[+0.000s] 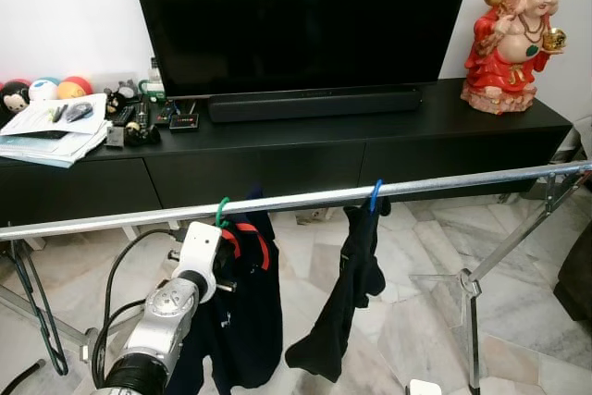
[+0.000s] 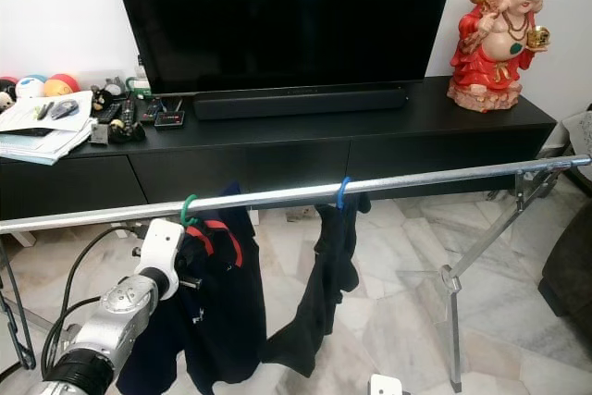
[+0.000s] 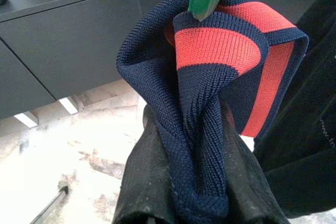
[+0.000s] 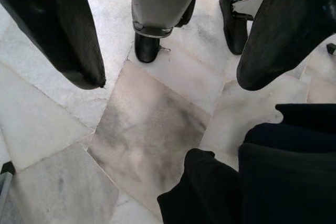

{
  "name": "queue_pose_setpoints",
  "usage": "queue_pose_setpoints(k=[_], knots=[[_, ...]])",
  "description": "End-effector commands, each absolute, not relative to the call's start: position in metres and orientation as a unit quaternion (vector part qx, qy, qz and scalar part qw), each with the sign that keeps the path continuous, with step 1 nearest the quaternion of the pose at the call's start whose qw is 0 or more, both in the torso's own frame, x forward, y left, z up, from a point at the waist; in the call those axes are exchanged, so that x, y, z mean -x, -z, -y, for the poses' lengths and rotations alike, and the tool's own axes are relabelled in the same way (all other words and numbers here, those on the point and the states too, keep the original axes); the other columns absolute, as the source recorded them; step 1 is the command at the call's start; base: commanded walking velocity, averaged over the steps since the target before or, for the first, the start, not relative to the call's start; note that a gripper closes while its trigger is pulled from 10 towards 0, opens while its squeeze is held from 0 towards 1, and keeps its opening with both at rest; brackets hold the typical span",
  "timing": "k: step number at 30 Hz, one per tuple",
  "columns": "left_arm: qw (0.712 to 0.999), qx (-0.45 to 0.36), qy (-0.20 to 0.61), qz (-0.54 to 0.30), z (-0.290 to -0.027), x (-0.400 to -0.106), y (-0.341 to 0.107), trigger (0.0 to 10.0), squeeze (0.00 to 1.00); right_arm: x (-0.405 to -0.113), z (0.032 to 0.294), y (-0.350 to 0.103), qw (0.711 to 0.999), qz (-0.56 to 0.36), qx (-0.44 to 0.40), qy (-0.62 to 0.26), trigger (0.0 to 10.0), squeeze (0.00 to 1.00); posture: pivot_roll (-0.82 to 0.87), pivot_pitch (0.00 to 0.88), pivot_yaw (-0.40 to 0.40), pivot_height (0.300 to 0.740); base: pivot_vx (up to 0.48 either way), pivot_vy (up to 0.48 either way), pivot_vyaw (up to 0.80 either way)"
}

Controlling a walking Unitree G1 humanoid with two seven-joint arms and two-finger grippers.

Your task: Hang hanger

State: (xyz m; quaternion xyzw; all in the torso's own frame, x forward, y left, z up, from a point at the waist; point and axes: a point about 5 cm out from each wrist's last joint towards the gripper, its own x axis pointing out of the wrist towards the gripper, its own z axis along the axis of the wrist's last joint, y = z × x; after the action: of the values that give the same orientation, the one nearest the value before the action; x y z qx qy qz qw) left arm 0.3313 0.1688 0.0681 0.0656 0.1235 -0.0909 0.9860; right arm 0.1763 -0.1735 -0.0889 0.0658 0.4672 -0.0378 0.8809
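Jaws of the left gripper (image 3: 199,203) are clenched on the navy-and-red garment (image 3: 220,61) at lower left of the frame, just under the metal rail (image 1: 305,199). Over that rail the green hanger (image 1: 221,211) is hooked, left of a blue hanger (image 1: 375,195). Jaws of the right gripper (image 4: 168,72) are spread apart above the marble floor (image 4: 147,129).
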Motion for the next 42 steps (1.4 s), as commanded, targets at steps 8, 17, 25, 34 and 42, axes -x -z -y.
queue_pose_setpoints(k=[8,17,25,34,42], knots=[[0.982,-0.055,0.078,-0.162,-0.172,-0.320,-0.050,10.0,1.00,-0.175,0.186,0.088,0.880,-0.469,-0.059,0.041,10.0,0.00,0.08,0.012,-0.004,0.740,0.000,0.000,0.00],[0.984,-0.051,0.068,-0.155,-0.173,-0.319,-0.051,10.0,1.00,-0.182,0.179,0.086,0.885,-0.461,-0.058,0.035,10.0,0.00,0.08,0.014,-0.008,0.740,0.000,0.000,0.00],[0.989,-0.053,0.068,-0.121,-0.178,-0.318,-0.061,10.0,1.00,-0.190,0.164,0.084,0.886,-0.459,-0.061,0.030,10.0,0.00,0.07,0.013,-0.007,0.740,0.000,0.000,0.00],[0.995,-0.063,0.063,-0.050,-0.193,-0.297,-0.084,10.0,1.00,-0.192,0.161,0.083,0.888,-0.455,-0.060,0.027,10.0,0.00,0.09,0.020,-0.007,0.740,0.000,0.000,0.00],[0.997,-0.068,0.045,0.003,-0.196,-0.278,-0.101,10.0,1.00,-0.188,0.154,0.085,0.890,-0.452,-0.060,0.026,10.0,0.00,0.08,0.020,-0.007,0.740,0.000,0.000,0.00]])
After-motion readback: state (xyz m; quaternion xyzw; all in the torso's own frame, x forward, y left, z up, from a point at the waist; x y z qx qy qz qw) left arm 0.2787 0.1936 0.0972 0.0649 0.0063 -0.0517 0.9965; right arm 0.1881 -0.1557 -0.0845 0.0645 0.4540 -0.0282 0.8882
